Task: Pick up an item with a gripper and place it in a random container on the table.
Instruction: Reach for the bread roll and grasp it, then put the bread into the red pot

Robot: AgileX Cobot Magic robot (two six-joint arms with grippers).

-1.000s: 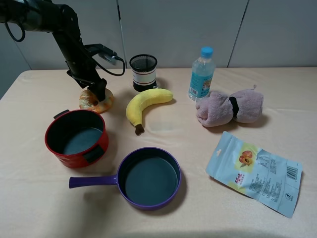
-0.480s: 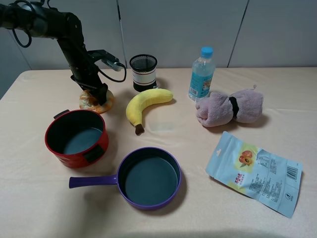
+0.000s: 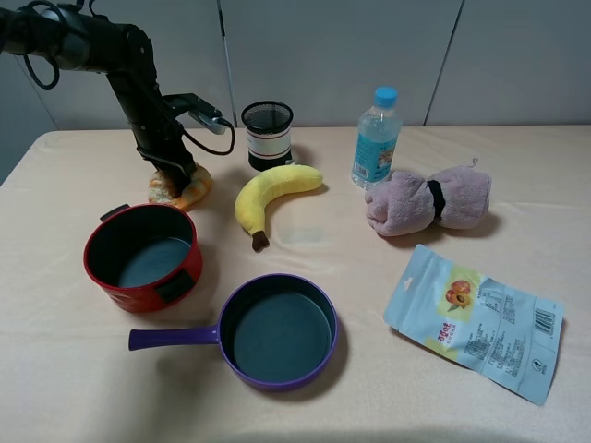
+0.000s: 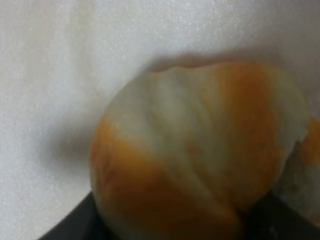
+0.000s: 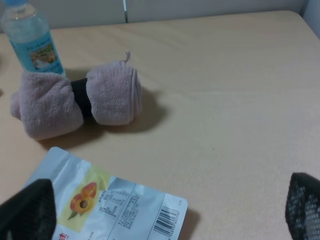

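The orange-and-tan croissant [image 3: 182, 189] lies on the beige table [image 3: 305, 235] at the back left, just behind the red pot [image 3: 143, 257]. My left gripper [image 3: 175, 175] is down over the croissant. In the left wrist view the croissant [image 4: 195, 150] fills the picture, with a dark jaw at each side, apart and around it. My right gripper [image 5: 165, 207] is open and empty, hovering over the right side of the table. It is out of the exterior view.
A yellow banana [image 3: 272, 194], a black mesh cup [image 3: 268, 134] and a water bottle [image 3: 376, 137] stand at the back. A purple long-handled pan [image 3: 277, 329] sits at the front. A rolled pink towel [image 3: 429, 201] and a snack bag [image 3: 473, 320] lie to the right.
My left gripper has dropped lower and shifted slightly right, settling onto the croissant. The croissant and the other things have stayed where they were.
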